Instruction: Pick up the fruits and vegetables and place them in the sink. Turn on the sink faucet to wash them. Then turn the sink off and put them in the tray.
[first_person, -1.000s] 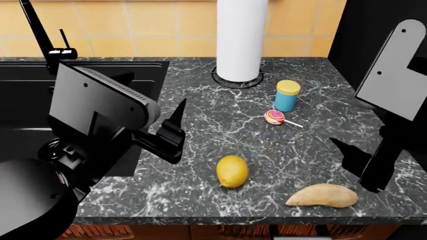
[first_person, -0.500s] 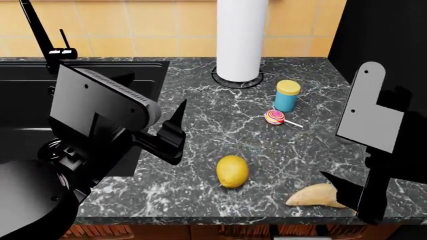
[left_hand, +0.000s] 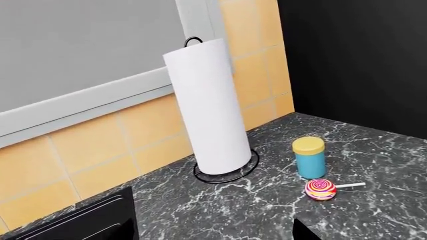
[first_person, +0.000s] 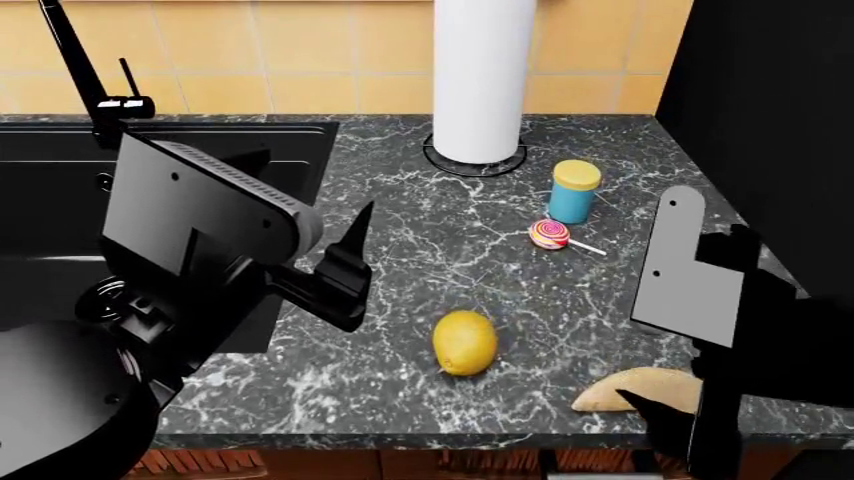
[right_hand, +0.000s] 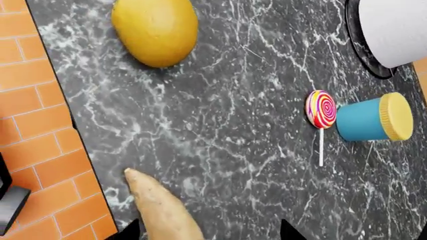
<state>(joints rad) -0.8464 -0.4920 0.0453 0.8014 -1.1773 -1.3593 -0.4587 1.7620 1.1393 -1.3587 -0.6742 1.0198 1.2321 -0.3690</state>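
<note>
My right claw (first_person: 687, 430) hung low over the front right corner of the tabletop (first_person: 441, 250), its jaws apart, with the tan vegetable (first_person: 641, 388) partly hidden beneath it. In the right wrist view the vegetable (right_hand: 163, 210) ran between the two dark fingertips, one tip on either side of its thicker body, and I could not tell whether either tip touched it.

To do this grasp well, I judged I should centre the fingers across the thicker middle of the vegetable and not the narrow end, where it could squirt out. It lay close to the front edge, so a sideways nudge risked rolling it off; coming straight down and closing slowly seemed safest.

The lemon (first_person: 465, 342) sat near the front edge, well apart from the vegetable, toward the sink (first_person: 54, 200) at the left. The faucet (first_person: 83, 75) stood at the sink's back edge. My left claw (first_person: 350, 265) hovered beside the sink's right rim, holding nothing; whether its jaws were apart I could not tell. The lollipop (first_person: 550, 234) and the blue cup (first_person: 575, 191) stood further back, near the paper roll (first_person: 483, 80).
</note>
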